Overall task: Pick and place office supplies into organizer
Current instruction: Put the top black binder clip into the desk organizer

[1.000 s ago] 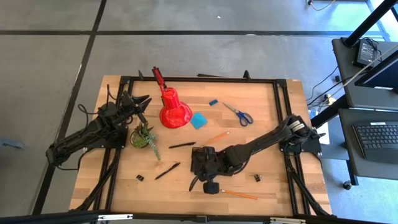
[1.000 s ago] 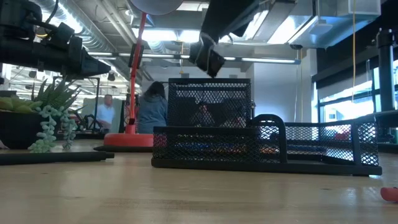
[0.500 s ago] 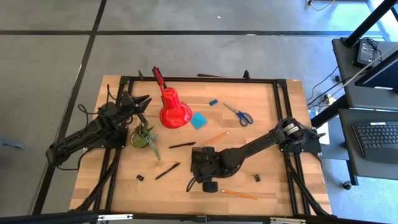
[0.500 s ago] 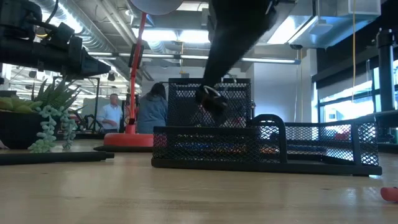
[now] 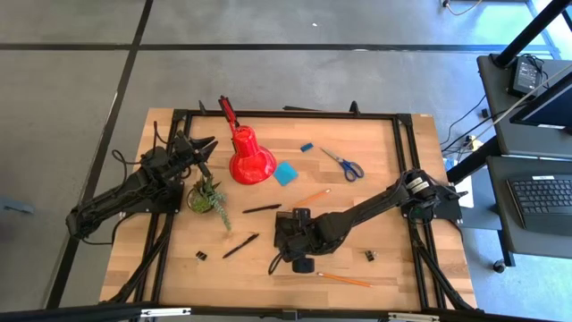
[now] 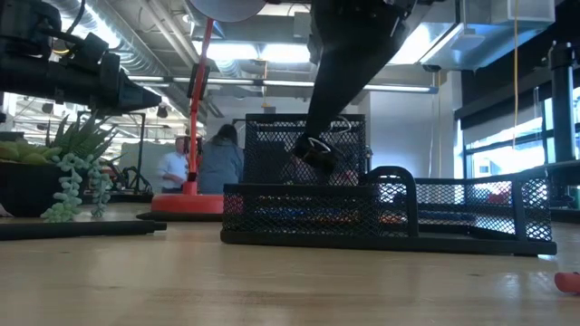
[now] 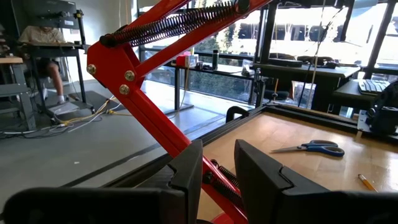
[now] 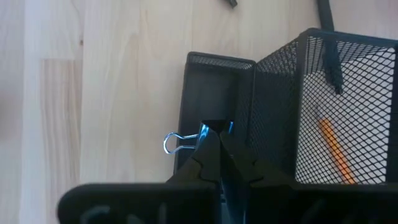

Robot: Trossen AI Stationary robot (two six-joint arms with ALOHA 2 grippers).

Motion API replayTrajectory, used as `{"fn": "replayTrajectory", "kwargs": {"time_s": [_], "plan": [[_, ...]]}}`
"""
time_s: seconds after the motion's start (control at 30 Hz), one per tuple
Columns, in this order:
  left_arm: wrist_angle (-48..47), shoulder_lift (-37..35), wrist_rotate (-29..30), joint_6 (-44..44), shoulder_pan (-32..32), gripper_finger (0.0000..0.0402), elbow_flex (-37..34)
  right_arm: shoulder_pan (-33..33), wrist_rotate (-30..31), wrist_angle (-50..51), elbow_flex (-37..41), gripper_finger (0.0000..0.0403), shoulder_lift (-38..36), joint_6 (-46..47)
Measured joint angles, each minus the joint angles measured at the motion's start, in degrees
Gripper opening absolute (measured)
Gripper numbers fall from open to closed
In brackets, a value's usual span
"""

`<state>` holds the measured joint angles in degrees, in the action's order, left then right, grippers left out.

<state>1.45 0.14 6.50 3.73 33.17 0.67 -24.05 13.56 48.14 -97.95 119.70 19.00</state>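
I have the right gripper low over the organizer, its jaws pressed tight on a binder clip. In the right wrist view the clip's black body is pinched between the tips and its wire loop sticks out to one side, over the rim of a shallow dark compartment next to the tall mesh cup. An orange pencil and a black pen lie on the table beyond that cup's mesh.

From above, the right gripper covers most of the organizer near the front middle of the table, so I can barely see the tray. In the low view the arm drops from above and the gripper hangs in front of the tall mesh section, above the low front wall of the organizer.

Loose supplies lie well apart from my jaws: scissors, a blue note pad and a small eraser farther back, a pencil near the front edge, pens and a clip off to the left side, another clip to the right.

The left gripper waits beside the red lamp, near the potted plant, jaws a little apart around nothing; the lamp's arm runs just ahead of them.
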Motion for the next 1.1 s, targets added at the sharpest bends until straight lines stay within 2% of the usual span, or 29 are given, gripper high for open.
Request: {"fn": "replayTrajectory", "kwargs": {"time_s": [0.47, 1.1], "plan": [[0.0, 0.0, 0.0, 0.0, 0.0, 0.0088, 0.0, 1.0, 0.0, -1.5, 3.4, 0.0003, 0.1, 1.5], [0.0, 0.0, 0.0, 0.0, 0.0, 0.0088, 0.0, 1.1, 0.0, -1.4, 3.5, 0.0013, 0.1, 3.0]]}}
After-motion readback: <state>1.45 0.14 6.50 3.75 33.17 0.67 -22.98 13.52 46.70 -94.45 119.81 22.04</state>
